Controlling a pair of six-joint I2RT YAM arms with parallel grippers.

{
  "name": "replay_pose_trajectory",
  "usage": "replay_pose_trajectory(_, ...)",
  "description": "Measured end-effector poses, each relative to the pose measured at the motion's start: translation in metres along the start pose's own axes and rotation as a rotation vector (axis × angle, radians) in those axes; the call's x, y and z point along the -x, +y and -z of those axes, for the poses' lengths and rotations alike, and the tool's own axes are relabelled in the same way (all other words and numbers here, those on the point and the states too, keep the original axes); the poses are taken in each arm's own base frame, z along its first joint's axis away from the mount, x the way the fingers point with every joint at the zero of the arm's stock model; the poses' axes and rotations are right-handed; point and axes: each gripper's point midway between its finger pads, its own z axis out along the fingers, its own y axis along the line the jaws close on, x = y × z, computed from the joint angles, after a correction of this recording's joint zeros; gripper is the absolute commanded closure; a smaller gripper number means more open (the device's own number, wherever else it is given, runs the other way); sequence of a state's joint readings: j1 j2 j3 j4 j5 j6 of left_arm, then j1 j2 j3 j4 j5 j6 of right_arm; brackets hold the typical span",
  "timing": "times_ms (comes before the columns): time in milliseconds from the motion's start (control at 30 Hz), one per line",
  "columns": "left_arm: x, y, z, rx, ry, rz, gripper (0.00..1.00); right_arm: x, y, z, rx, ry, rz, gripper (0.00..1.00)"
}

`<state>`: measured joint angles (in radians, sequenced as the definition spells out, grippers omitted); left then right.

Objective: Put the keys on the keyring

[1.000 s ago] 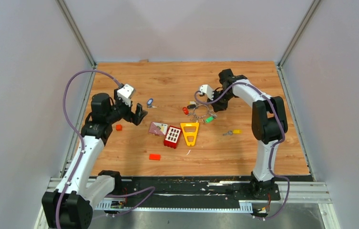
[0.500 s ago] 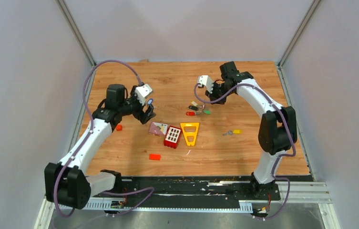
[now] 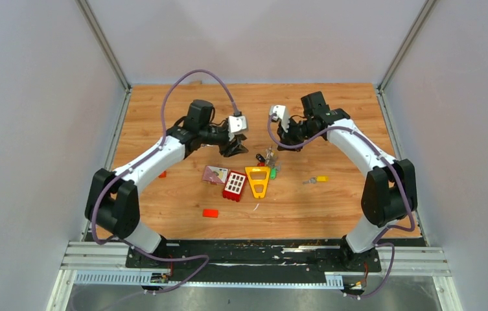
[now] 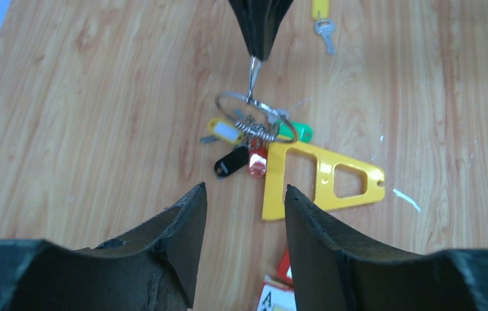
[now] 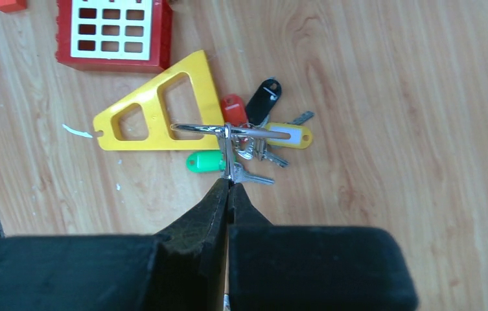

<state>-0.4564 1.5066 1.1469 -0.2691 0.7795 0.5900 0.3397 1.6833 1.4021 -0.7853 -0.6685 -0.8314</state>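
Four tagged keys [image 5: 234, 110], yellow, black, red and green, bunch under the keyring [image 5: 192, 127]. My right pincer [image 5: 228, 188] points down and is clamped on the ring, just beside the yellow triangular frame [image 5: 157, 142]. My left arm stretches toward it, with its pincer [image 4: 244, 194] parted and empty. One yellow key [image 4: 320, 19] lies well apart on the table [image 4: 98, 97]. A card [image 4: 270, 301] reads "A".
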Motion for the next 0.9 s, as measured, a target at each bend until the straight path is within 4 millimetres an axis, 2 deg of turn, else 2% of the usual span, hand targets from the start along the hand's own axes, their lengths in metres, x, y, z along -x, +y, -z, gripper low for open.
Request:
replay_pose_trajectory(133,0.002,-0.009,-0.028,-0.071,-0.046,0.014,0.58,-0.002,0.015,-0.005,0.022,-0.027,-0.028,1.00)
replay_pose_trajectory(400,0.018,-0.023,-0.060,-0.175,-0.132,-0.027,0.55,0.015,0.024,0.003,0.006,-0.107,-0.013,1.00)
replay_pose_trajectory(533,0.023,-0.022,-0.078,-0.223,-0.134,-0.025,0.55,0.020,0.023,0.006,-0.006,-0.123,-0.004,1.00)
replay_pose_trajectory(900,0.014,-0.027,-0.099,-0.309,-0.122,-0.029,0.56,0.019,0.022,0.004,-0.009,-0.125,0.009,1.00)
